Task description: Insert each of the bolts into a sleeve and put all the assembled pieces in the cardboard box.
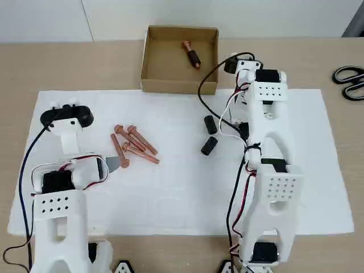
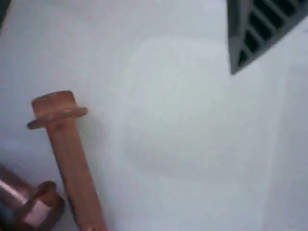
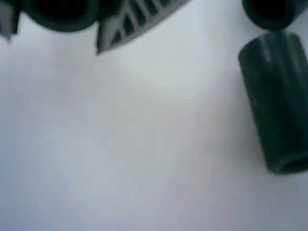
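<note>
Several copper bolts (image 1: 134, 144) lie in a loose cluster on the white paper. My left gripper (image 1: 114, 162) sits at the near edge of that cluster, open, with one bolt (image 2: 65, 154) lying flat just beside its grey fingertip (image 2: 255, 33). Two black sleeves (image 1: 211, 124) (image 1: 209, 146) lie at mid-table. My right gripper (image 1: 242, 132) is just to their right, shut on a third black sleeve (image 3: 57, 9). A loose sleeve (image 3: 275, 101) lies close by it. The cardboard box (image 1: 152, 60) at the back holds one bolt inside a sleeve (image 1: 192, 54).
White paper (image 1: 182, 205) covers the work area, with bare room in the middle and front. Scissors (image 1: 350, 79) lie at the far right on the wooden table. Cables (image 1: 219, 108) from the right arm trail over the paper near the sleeves.
</note>
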Tool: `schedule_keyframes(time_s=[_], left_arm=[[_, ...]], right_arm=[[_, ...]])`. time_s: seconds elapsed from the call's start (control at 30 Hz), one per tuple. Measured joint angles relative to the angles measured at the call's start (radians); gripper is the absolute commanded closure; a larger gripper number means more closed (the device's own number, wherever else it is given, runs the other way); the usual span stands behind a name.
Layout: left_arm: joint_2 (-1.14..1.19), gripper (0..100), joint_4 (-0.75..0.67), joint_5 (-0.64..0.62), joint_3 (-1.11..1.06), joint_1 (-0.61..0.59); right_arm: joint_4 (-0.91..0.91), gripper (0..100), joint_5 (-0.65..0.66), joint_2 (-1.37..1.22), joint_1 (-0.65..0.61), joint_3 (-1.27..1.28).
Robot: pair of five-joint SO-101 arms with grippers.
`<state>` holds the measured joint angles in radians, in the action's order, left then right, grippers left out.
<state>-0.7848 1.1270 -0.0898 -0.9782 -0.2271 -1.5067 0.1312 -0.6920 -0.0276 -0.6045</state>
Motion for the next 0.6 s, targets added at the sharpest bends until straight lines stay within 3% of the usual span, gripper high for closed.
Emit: schedule_keyframes(time_s=[0.6], left_arm=[[0.0,70,0.0,0.0,0.0,0.0]], right_arm=[[-0.057,86.4,-0.002,0.0,-0.003,0.0]])
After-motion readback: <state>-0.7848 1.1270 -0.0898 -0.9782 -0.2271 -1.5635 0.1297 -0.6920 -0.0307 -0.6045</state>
